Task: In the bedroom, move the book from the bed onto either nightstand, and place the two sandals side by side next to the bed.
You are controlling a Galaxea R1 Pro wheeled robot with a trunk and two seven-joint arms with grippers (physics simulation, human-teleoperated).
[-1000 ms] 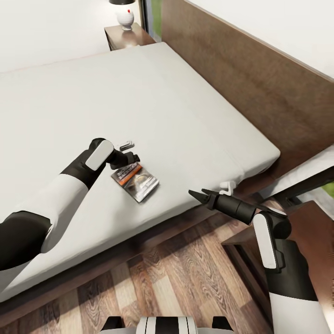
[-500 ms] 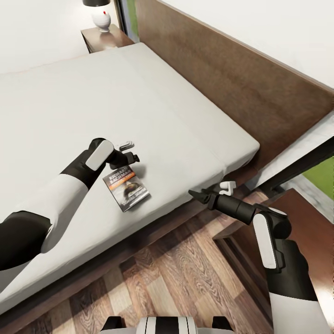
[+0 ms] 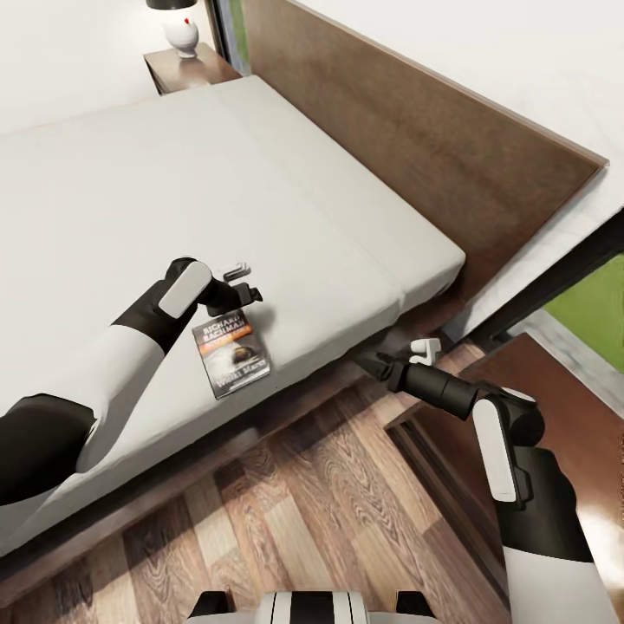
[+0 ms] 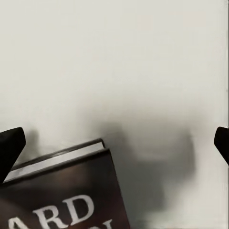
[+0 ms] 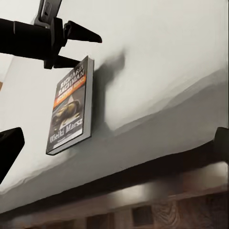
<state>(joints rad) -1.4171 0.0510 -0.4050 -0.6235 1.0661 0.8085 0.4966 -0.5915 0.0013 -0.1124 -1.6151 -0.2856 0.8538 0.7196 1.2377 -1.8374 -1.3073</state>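
Observation:
The book [image 3: 230,354], dark with an orange band and white lettering, lies flat on the off-white mattress of the bed [image 3: 173,173] near its front edge. My left gripper [image 3: 251,296] hovers open just beyond the book's top edge, apart from it. In the left wrist view the book's corner [image 4: 62,191] sits low between the wide-spread fingers. My right gripper [image 3: 368,362] is open beside the bed's front edge, above the floor. Its camera looks at the book [image 5: 69,107] and the left gripper [image 5: 90,50]. The sandals are out of view.
One nightstand [image 3: 186,68] with a white lamp [image 3: 178,26] stands at the bed's far corner. Another nightstand [image 3: 555,381] stands under my right arm. The brown headboard [image 3: 416,130] runs along the right. Wood-plank floor [image 3: 286,503] lies before the bed.
The whole view has swung, so bed, book and far nightstand sit further left in the picture. Both arms hold the same pose, and both grippers stay open.

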